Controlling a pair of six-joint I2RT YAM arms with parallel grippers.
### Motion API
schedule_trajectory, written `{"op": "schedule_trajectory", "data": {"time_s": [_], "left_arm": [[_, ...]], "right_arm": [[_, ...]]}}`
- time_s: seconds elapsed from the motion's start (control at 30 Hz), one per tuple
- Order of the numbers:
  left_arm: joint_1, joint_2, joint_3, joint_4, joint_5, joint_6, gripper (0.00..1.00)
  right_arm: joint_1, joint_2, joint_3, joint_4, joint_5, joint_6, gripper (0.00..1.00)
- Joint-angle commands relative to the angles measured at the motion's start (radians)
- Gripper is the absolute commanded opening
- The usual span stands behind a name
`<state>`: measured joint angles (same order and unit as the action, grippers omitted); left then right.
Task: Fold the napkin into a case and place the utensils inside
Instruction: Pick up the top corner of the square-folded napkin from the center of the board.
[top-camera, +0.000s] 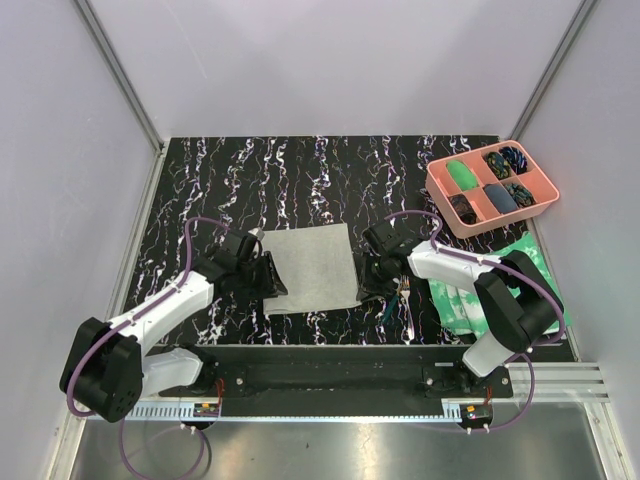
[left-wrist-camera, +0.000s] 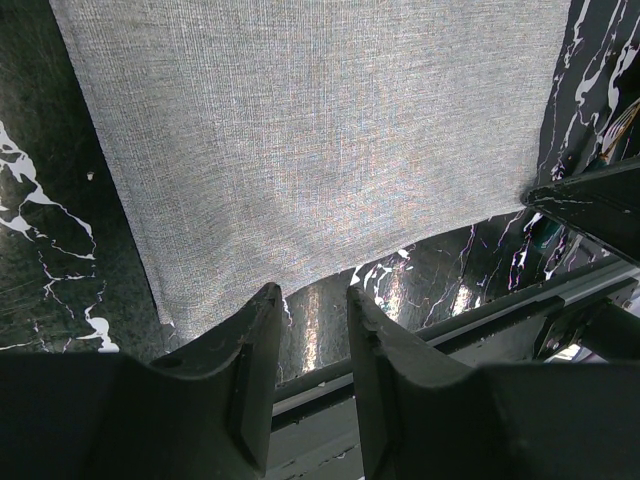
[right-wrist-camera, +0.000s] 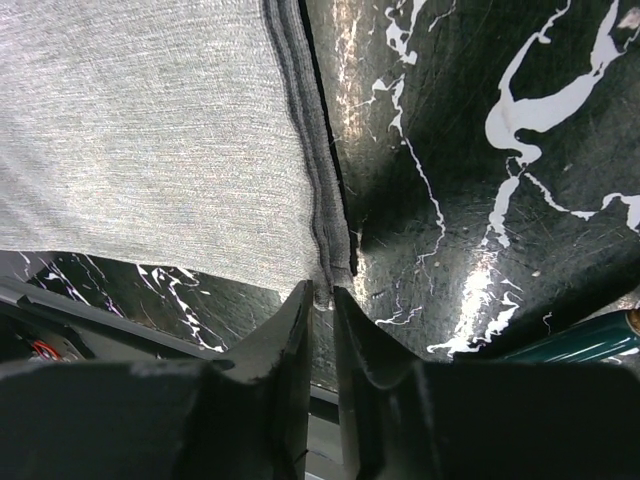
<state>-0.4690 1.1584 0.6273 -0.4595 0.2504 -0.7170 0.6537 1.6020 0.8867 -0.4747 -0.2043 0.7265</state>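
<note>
The napkin (top-camera: 312, 268) lies flat on the black marbled table, a plain grey cloth. My left gripper (top-camera: 268, 280) is at its near left corner. In the left wrist view this gripper (left-wrist-camera: 312, 295) is open, its tips at the napkin's (left-wrist-camera: 320, 140) near edge with only table between them. My right gripper (top-camera: 368, 282) is at the near right corner. In the right wrist view it (right-wrist-camera: 321, 291) stands narrowly open, the napkin's (right-wrist-camera: 150, 140) hemmed corner between its tips. The utensils (top-camera: 400, 300) lie just right of it, and a teal handle (right-wrist-camera: 580, 340) shows. No case is formed.
A pink compartmented tray (top-camera: 437, 187) with dark and green items stands at the back right. A green-and-white mottled sheet (top-camera: 458, 304) lies under the right arm. The table's near edge and a metal rail (top-camera: 330, 352) run just on the near side of both grippers.
</note>
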Motion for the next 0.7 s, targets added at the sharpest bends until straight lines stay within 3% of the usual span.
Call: {"op": "schedule_trajectory", "data": {"time_s": [0.0, 0.2, 0.27, 0.5, 0.57, 0.67], "left_arm": [[-0.003, -0.028, -0.021, 0.035, -0.017, -0.012, 0.36], [-0.003, -0.037, -0.038, 0.035, -0.016, -0.019, 0.39], [-0.003, -0.040, -0.043, 0.035, -0.014, -0.021, 0.39], [-0.003, -0.055, -0.058, 0.030, -0.010, -0.029, 0.40], [-0.003, -0.060, -0.060, 0.031, -0.008, -0.030, 0.40], [-0.003, -0.068, -0.057, 0.028, -0.005, -0.032, 0.40]], "right_arm": [[0.012, 0.003, 0.031, 0.030, -0.020, -0.004, 0.18], [0.011, -0.013, 0.035, 0.031, -0.024, -0.007, 0.08], [0.012, -0.010, 0.037, 0.031, -0.029, -0.009, 0.01], [0.012, -0.043, 0.021, 0.044, -0.029, -0.002, 0.00], [0.012, -0.031, 0.017, 0.047, -0.033, -0.001, 0.14], [0.011, -0.011, 0.006, 0.061, -0.047, 0.002, 0.20]]}}
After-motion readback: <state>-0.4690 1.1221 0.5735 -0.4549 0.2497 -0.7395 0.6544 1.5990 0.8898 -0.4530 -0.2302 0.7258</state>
